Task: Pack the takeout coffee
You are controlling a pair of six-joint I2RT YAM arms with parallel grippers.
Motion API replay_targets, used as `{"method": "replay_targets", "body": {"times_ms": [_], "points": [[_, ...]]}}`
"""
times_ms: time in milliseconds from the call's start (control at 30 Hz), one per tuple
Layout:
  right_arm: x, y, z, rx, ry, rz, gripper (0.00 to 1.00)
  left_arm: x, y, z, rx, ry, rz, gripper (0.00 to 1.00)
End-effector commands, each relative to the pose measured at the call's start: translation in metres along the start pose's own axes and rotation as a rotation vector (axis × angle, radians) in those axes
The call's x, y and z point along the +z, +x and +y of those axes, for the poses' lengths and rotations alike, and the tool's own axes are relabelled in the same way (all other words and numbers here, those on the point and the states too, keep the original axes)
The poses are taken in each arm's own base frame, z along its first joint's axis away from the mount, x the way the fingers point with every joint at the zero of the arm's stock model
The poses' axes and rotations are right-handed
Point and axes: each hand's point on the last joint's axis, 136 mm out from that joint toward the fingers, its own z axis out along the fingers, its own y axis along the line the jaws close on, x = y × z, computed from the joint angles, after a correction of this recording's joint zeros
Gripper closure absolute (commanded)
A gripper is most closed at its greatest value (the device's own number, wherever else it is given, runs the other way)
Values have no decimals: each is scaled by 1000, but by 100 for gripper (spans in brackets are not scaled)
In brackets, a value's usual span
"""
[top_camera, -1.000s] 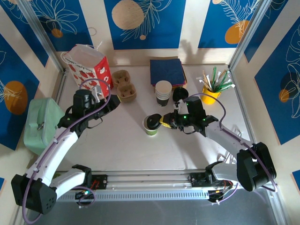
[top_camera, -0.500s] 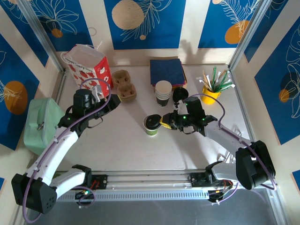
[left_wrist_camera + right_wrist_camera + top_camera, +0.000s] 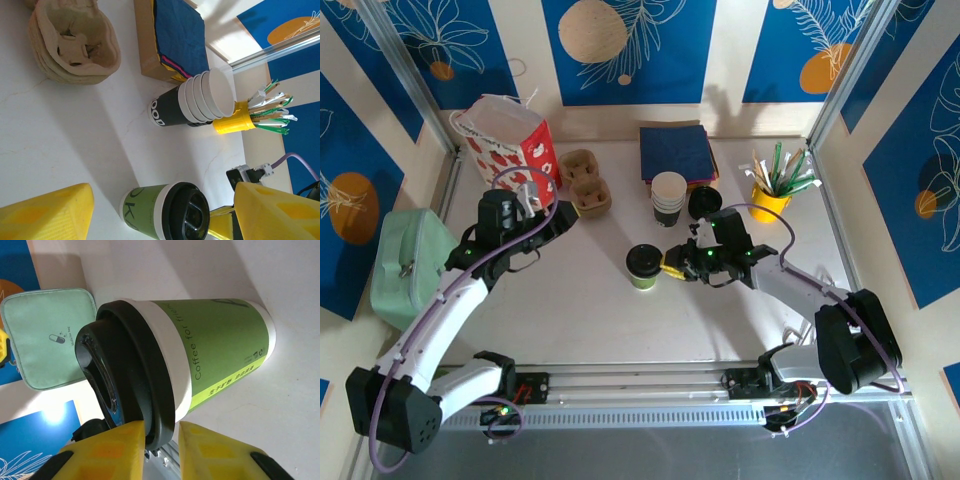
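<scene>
Takeout coffee (image 3: 642,266) lidded, upright at centre of surface (image 3: 580,310), not packed yet. Right claw (image 3: 672,268) at its top edge, jaws narrowly apart; grip cannot be told. Left claw (image 3: 565,214) wide open, empty. Whole packing remains.

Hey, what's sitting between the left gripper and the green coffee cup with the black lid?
Nothing. In the top view, the table from the left gripper to the takeout coffee is bare white surface.

Top camera looks down; both wrist cameras face takeout coffee (image 3: 165,215)
</scene>
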Motion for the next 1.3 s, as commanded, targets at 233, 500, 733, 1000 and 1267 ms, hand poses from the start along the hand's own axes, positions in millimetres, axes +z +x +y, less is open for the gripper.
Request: {"method": "replay_targets", "body": {"times_ms": [233,500,733,1000,1267], "points": [[-3,1,9,-30,0,11,64,1,-1,-6,16,40,7,26],[-24,-4,20,-146,58,-70,46,11,7,-23,120,152,69,27],[-37,-8,39,-275,34,-149,27,30,35,-37,257,215,225,24],[-28,-5,38,-285,14,-131,27,62,81,-29,345,214,385,23],[-16,-4,25,-276,63,-116,29,85,112,-28,391,221,483,22]]}}
